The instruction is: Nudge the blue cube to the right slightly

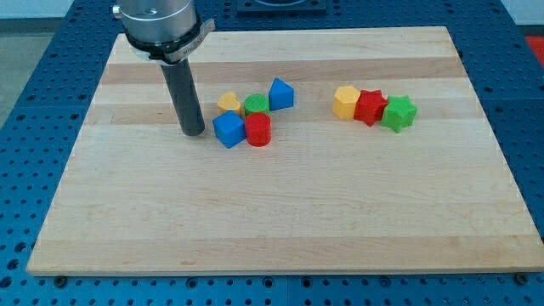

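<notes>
The blue cube (228, 129) sits left of centre on the wooden board (280, 212), touching a red cylinder (258, 129) on its right. Behind them lie a yellow block (228, 103), a green block (256, 105) and a blue triangular block (281, 93). My tip (194, 132) stands on the board just to the left of the blue cube, a small gap away. The rod rises from it to the arm at the view's top left.
A second cluster lies to the view's right: a yellow block (345, 101), a red star-shaped block (370, 107) and a green star-shaped block (398, 112), touching in a row. The board is framed by a blue perforated table (527, 127).
</notes>
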Action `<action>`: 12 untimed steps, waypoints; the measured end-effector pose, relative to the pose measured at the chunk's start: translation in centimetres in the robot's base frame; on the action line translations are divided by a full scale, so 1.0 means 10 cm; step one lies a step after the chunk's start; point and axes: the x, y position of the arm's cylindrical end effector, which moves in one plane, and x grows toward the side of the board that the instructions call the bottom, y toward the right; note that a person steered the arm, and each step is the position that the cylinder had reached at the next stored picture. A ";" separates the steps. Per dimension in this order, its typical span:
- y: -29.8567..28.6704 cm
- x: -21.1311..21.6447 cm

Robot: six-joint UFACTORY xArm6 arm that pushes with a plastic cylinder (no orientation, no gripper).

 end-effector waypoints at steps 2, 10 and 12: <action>0.21 0.50; -0.10 0.18; -0.06 0.06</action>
